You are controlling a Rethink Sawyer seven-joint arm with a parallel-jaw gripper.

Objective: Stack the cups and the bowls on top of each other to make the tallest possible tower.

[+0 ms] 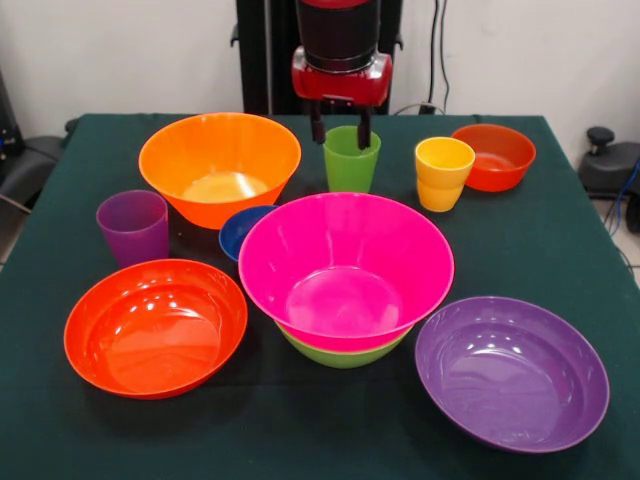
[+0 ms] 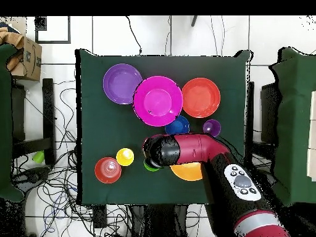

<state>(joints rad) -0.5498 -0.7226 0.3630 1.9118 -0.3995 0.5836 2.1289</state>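
Note:
The pink bowl point(image 1: 345, 265) sits nested in the lime green bowl point(image 1: 340, 352) at the table's middle; this pile also shows in the overhead view point(image 2: 158, 100). The green cup point(image 1: 351, 160) stands upright on the table behind it. My gripper point(image 1: 341, 128) is open at the green cup's rim, one finger left of the cup and the other over its mouth. In the overhead view the arm point(image 2: 185, 150) hides the gripper and shows only a sliver of the green cup point(image 2: 150, 166). The yellow cup point(image 1: 443, 172) and small red-orange bowl point(image 1: 493, 156) stand right of the green cup.
The large orange bowl point(image 1: 220, 165), purple cup point(image 1: 133, 225) and small blue bowl point(image 1: 243, 230) stand on the left. The large red-orange bowl point(image 1: 155, 325) is front left, the purple bowl point(image 1: 512, 370) front right. Green cloth point(image 1: 560, 250) covers the table.

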